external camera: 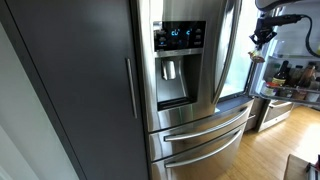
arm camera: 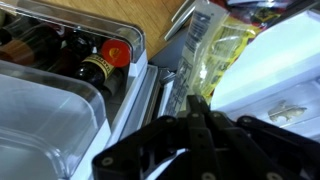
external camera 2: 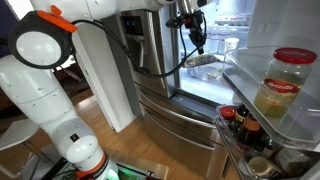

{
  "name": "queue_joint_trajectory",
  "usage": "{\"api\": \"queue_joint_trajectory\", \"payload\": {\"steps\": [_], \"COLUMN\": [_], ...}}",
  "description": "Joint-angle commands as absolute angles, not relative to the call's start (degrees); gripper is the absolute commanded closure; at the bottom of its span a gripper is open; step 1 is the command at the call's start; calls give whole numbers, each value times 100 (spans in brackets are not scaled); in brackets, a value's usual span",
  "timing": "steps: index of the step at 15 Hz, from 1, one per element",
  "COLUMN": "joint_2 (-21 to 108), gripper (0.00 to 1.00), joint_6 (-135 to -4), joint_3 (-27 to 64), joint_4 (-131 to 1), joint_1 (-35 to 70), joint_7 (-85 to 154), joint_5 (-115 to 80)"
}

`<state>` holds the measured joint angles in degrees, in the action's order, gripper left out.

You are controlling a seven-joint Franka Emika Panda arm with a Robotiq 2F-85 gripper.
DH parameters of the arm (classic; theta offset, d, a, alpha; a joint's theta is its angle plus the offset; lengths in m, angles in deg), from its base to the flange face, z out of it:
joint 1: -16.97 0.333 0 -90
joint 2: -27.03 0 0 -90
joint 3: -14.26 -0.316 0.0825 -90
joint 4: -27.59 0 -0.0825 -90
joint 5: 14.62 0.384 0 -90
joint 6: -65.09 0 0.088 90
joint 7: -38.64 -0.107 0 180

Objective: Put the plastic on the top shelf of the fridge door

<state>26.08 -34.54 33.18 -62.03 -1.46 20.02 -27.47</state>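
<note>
Near fridge door (external camera: 228, 60), jaws grip plastic (arm camera: 215, 50) (yellowish).

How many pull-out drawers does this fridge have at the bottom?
2. The upper drawer sits just below the dispenser; the lower drawer is right beneath it. A drawer inside the fridge is partly in view.

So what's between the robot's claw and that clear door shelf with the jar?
Nothing: in an exterior view only open air parts the gripper, gripping the plastic, from the top door shelf.
</note>
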Motion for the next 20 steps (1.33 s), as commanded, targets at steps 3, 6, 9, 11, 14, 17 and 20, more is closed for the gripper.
{"api": "queue_joint_trajectory", "payload": {"steps": [3,6,9,11,14,17,20], "joint_2": [2157,2026,1930,1882,1908,1972,1969], "gripper": [100,100,100,100,100,100,100], "joint_6": [-3045,-3196,-3409,-3606,-3737,-3798,-4005], "joint_3": [3226,3270,3303,3359,3426,3489,3494], "joint_4": [-5981,-5774,-5623,-5633,-5647,-5651,-5775], "joint_1": [-149,-233,-316,-348,-391,-405,-386], "joint_7": [1976,1860,1864,2378,3208,4092,4793], "joint_5": [-3146,-3330,-3535,-3629,-3889,-4224,-4616]}}
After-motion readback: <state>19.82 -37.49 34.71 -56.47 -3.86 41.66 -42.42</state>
